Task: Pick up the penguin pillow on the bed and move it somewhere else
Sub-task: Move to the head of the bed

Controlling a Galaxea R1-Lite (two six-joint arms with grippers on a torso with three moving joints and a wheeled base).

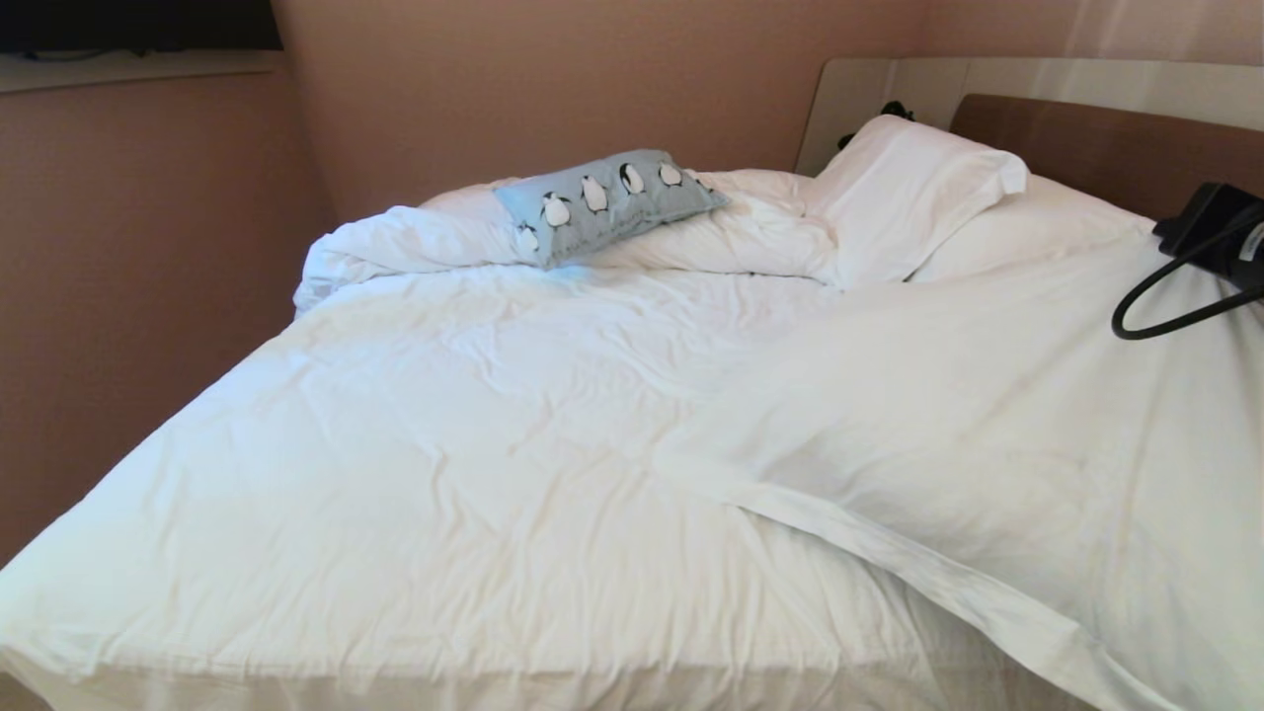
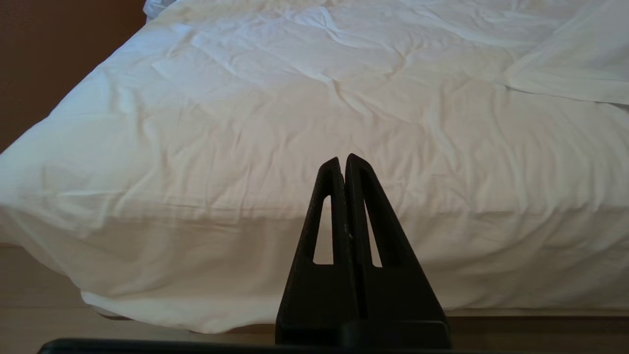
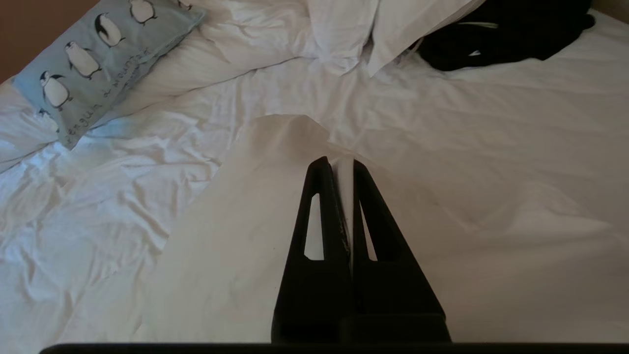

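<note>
Cut off at the head view's right edge: dark arm part [image 1: 1220, 237], headboard [image 1: 1116, 148]; penguin pillow [image 3: 98, 59] clipped in the right wrist view.

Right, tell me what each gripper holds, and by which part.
Left gripper: nothing. Right gripper: not the penguin pillow; it pinches the white duvet.

Matt, creased white cloth is seen on the bed [image 1: 474, 425]; soft printed fabric on the penguin pillow [image 1: 604, 200]; smooth brown wood on the headboard [image 1: 1096, 148]; matt black plastic on the right gripper [image 3: 339, 164].
</note>
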